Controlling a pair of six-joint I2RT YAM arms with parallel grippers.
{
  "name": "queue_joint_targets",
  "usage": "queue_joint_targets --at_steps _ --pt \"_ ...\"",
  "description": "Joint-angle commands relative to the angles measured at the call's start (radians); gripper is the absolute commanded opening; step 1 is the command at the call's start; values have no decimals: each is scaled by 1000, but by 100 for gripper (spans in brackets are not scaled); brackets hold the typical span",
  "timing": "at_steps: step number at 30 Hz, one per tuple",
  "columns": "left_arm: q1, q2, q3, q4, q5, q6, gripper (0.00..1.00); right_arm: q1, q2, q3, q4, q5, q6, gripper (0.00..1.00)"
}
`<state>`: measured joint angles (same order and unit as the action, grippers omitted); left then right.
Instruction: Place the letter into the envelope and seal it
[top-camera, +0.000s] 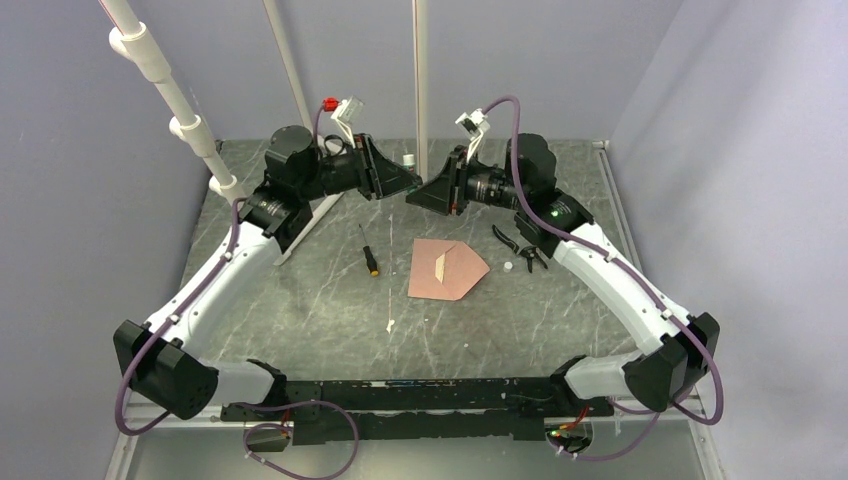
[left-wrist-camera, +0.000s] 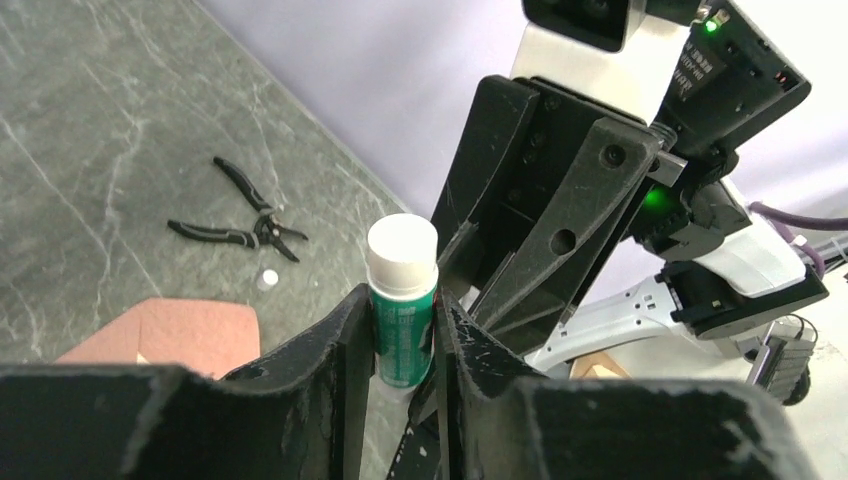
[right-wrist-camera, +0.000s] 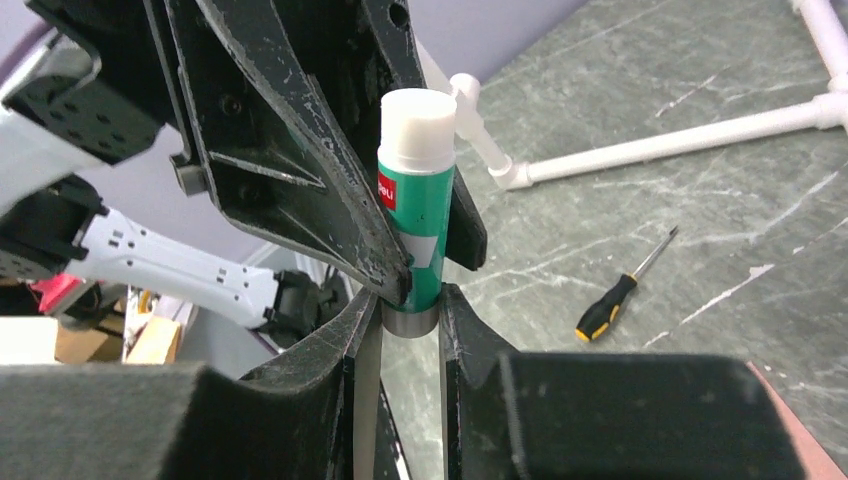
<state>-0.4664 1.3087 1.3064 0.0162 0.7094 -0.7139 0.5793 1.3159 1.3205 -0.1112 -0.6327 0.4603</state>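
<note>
The salmon-pink envelope (top-camera: 447, 270) lies flat mid-table, its pointed flap open toward the right. A thin pale strip (top-camera: 443, 263) shows at the flap fold; I cannot tell if it is the letter, and no separate sheet is in view. Both grippers meet above the far table, away from the envelope. My left gripper (top-camera: 405, 183) (left-wrist-camera: 402, 300) is opening around the green body of a glue stick (left-wrist-camera: 402, 262) with a white top. My right gripper (top-camera: 420, 192) (right-wrist-camera: 412, 300) is shut on the same glue stick's (right-wrist-camera: 418, 200) silver base. The glue stick (top-camera: 409, 160) stands upright.
A black-and-yellow screwdriver (top-camera: 368, 255) (right-wrist-camera: 620, 295) lies left of the envelope. Black pliers (top-camera: 520, 248) (left-wrist-camera: 240, 215) and a small white cap (top-camera: 508, 266) (left-wrist-camera: 266, 279) lie to its right. A pale chipped mark in the table top shows near the front. A white pipe frame (top-camera: 300, 225) stands at the back left.
</note>
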Motion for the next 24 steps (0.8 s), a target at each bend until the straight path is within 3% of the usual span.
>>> queue_joint_targets --at_steps 1,3,8,16,19,24 --pt "-2 -9 42 -57 47 53 36 -21 -1 35 -40 -64 -68 0" --pt "-2 -14 33 -37 41 51 44 -22 -4 22 -26 -66 -49 0" --pt "-2 -2 15 0 75 45 39 -32 -6 18 -18 -57 -18 0" --pt "-2 3 -7 46 52 20 51 -32 2 5 5 -100 13 0" --pt "-1 9 -16 73 54 7 47 -32 1 3 7 -106 16 0" --pt "-2 20 -23 115 95 -13 29 -32 -1 -2 35 -132 36 0"
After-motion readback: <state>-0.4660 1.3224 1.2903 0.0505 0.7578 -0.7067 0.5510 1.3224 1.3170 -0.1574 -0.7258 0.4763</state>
